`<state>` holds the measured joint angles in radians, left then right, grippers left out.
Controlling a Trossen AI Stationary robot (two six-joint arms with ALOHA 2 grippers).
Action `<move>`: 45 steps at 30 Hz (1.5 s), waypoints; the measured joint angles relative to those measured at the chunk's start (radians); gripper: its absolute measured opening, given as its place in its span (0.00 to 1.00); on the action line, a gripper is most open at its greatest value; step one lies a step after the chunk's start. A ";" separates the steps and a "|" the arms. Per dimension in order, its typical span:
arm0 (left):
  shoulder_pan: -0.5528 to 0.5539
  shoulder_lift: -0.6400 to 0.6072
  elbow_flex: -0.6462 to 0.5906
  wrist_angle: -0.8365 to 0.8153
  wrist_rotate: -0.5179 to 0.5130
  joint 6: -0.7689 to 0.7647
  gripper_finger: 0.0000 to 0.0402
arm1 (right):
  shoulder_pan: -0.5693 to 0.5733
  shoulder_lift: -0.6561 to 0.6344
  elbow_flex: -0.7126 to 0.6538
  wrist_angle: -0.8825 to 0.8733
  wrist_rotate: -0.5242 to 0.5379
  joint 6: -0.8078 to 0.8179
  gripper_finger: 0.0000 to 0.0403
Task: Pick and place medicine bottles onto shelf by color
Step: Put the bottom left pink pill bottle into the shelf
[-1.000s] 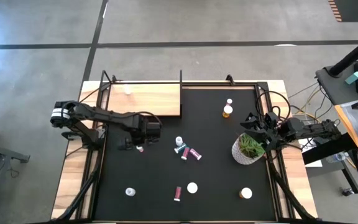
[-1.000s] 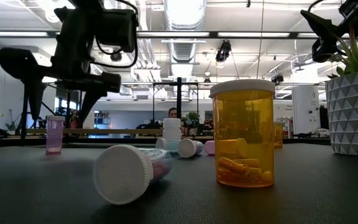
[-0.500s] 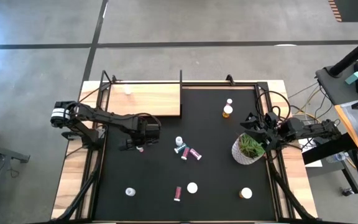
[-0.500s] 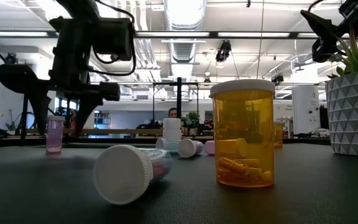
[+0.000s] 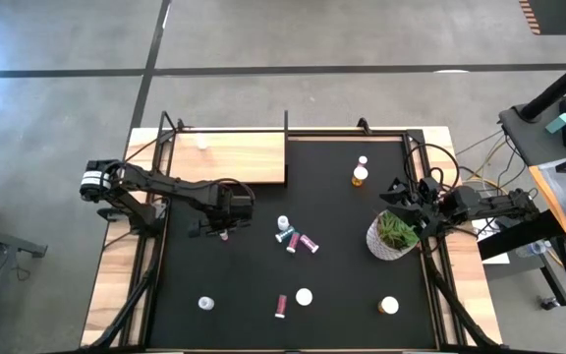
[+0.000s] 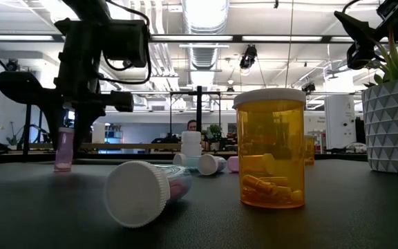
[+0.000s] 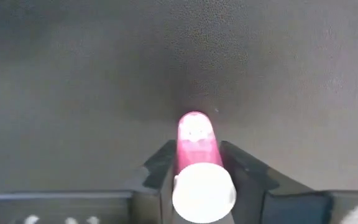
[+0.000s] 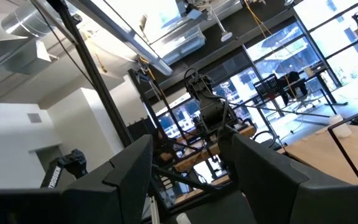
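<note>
Left hand (image 7: 196, 171) is down at the tabletop (image 5: 263, 265), just in front of the shelf (image 5: 229, 157), its two fingers (image 7: 160, 171) pressed against either side of a pink bottle (image 7: 197, 140). The bottle stands upright on the black surface, white cap uppermost; the low view shows it between the dark fingers with its base at the mat.

Right hand (image 8: 185, 177) is held up at the right edge of the tabletop, beside the potted plant (image 5: 393, 236), fingers parted with nothing between them.

Shelf: one white-capped bottle (image 5: 202, 143) stands near its back left.

Remaining bottles on the tabletop:
- Orange bottle (image 5: 361, 175), upright, near the back right.
- White-capped bottle (image 5: 283, 225) and two pink bottles (image 5: 301, 242) lying on their sides, clustered at centre.
- Pink bottle (image 5: 281, 306) lying near the front, a white cap (image 5: 305, 296) just beside it.
- One bottle (image 5: 204, 304) at front left, another (image 5: 389, 306) at front right.
</note>
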<state>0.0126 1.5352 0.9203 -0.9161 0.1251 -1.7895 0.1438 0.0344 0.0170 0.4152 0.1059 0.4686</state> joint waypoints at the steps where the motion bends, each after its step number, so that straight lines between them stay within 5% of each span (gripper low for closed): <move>1: 0.000 0.000 0.000 0.000 0.000 0.000 0.20 | 0.000 0.000 0.000 0.000 0.000 0.000 0.53; 18: 0.072 -0.103 0.005 -0.012 -0.002 0.031 0.26 | 0.000 0.000 0.000 0.000 0.000 0.000 0.53; 45: 0.447 0.067 0.354 -0.249 -0.086 0.682 0.26 | 0.000 0.000 0.000 -0.012 0.000 0.000 0.53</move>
<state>0.4596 1.6024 1.2738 -1.1649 0.0390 -1.1076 0.1440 0.0345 0.0170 0.4036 0.1055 0.4686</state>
